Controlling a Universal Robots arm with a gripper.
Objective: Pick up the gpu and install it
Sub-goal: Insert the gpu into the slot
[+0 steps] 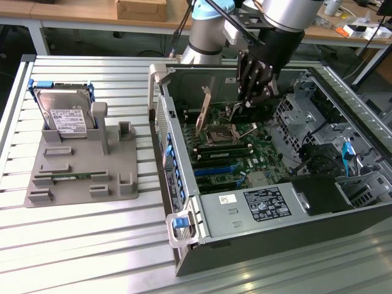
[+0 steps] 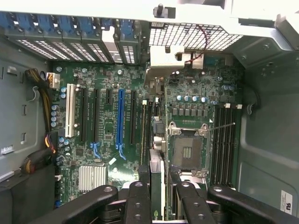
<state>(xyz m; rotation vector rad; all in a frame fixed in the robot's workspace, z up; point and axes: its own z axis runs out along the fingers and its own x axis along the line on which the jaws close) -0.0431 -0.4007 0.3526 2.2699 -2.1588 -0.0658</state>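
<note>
Holding gpu [image 2: 156, 175] edge-on in my hand [image 1: 254, 101], fingers [image 2: 138, 200] pinched on card, hovering above motherboard [image 2: 112, 126] inside open computer case [image 1: 343, 208].

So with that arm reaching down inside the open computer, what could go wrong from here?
1. The gripper holds the gpu edge-on above the motherboard; if it misses a slot, it could scrape nearby components.
2. The open CPU socket lies right beside the card, so a sideways slip might hit it.
3. The grip looks narrow, so the card might tilt.
</note>
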